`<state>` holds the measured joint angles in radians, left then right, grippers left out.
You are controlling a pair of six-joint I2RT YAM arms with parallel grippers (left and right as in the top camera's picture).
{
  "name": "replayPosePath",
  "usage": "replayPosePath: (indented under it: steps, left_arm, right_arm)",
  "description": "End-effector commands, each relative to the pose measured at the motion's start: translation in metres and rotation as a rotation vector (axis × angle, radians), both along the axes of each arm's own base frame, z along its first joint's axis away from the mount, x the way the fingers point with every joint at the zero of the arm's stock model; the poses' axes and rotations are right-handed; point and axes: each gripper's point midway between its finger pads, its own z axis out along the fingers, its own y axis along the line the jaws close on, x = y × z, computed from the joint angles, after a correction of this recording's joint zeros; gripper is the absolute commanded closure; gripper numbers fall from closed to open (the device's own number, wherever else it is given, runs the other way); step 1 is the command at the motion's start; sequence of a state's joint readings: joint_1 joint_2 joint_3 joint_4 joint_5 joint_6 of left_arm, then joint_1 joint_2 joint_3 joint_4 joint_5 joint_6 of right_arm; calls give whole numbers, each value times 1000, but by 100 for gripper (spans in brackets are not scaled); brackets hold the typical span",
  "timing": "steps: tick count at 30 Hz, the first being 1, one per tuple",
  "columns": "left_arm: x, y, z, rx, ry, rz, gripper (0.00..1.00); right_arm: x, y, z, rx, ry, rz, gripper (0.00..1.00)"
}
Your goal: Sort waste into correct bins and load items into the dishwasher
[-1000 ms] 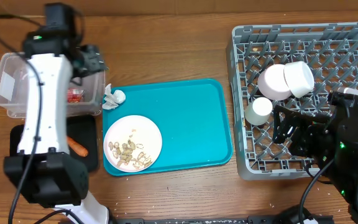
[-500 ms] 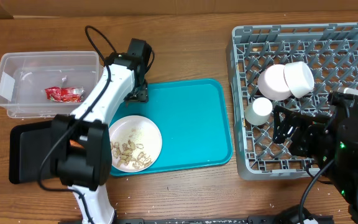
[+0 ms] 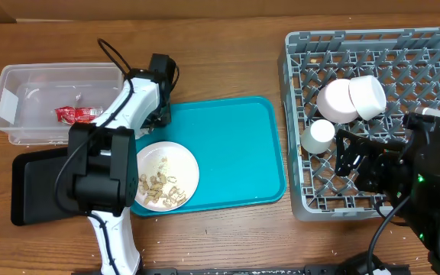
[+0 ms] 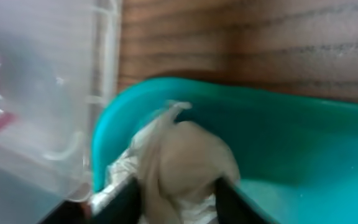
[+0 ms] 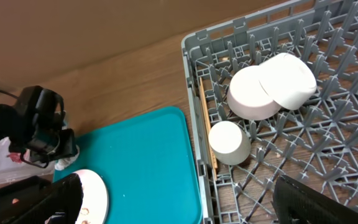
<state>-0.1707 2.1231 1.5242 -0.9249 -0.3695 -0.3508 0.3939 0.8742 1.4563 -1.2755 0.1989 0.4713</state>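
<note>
A crumpled white tissue (image 4: pixel 188 162) lies at the back left corner of the teal tray (image 3: pixel 235 153). My left gripper (image 3: pixel 159 116) is down on it, with a black finger (image 4: pixel 120 202) pressed against each side, and the jaws are still closing on it. From overhead the tissue is hidden under the gripper. The red wrapper (image 3: pixel 79 114) lies in the clear tub (image 3: pixel 21 80). A white plate (image 3: pixel 176 156) with beige scraps (image 3: pixel 159 186) sits on the tray. Two bowls (image 3: pixel 334 101) and a cup (image 3: pixel 319 136) rest in the grey rack (image 3: pixel 373 46). My right gripper (image 5: pixel 185 211) hangs open over the rack's front left.
The black tray (image 3: pixel 37 191) lies in front of the tub, partly covered by my left arm (image 3: pixel 101 168). A thin wooden stick (image 5: pixel 204 124) lies along the rack's left wall. The table's wood shows behind the tray and between tray and rack.
My left arm swung from over the tub to the tray's back left corner, and its jaws began closing round the tissue. The right arm has not moved.
</note>
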Motion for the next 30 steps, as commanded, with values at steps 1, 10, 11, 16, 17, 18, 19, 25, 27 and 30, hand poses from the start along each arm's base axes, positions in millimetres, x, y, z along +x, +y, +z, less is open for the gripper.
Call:
replayPosePath:
  steps: [1, 10, 11, 16, 17, 18, 19, 25, 27, 30]
  left_arm:
    - [-5, -14, -4, -70, 37, -23, 92]
    - [26, -28, 132, -175, -200, -37, 96]
    - [25, -22, 148, -157, -232, -28, 96]
    - [17, 42, 195, -71, -365, 154, 96]
    - [17, 56, 197, -81, -385, 203, 94]
    - [18, 64, 197, -102, -398, 230, 84]
    - [23, 67, 197, -144, -411, 234, 63]
    - [11, 53, 191, -323, -321, 106, 0]
    - [1, 47, 197, -328, -308, 111, 0]
    - [-21, 33, 209, -343, -281, 122, 0]
  right_arm:
    - [1, -2, 1, -2, -8, -11, 0]
    - [1, -2, 1, -2, -8, -11, 0]
    - [1, -2, 1, -2, -8, -11, 0]
    - [1, -2, 1, -2, -8, -11, 0]
    - [1, -2, 1, -2, -8, -11, 0]
    - [1, -2, 1, -2, -8, -11, 0]
    - [1, -2, 1, -2, -8, -11, 0]
    - [1, -2, 1, -2, -8, -11, 0]
    - [1, -2, 1, -2, -8, -11, 0]
    - [1, -2, 1, -2, -8, -11, 0]
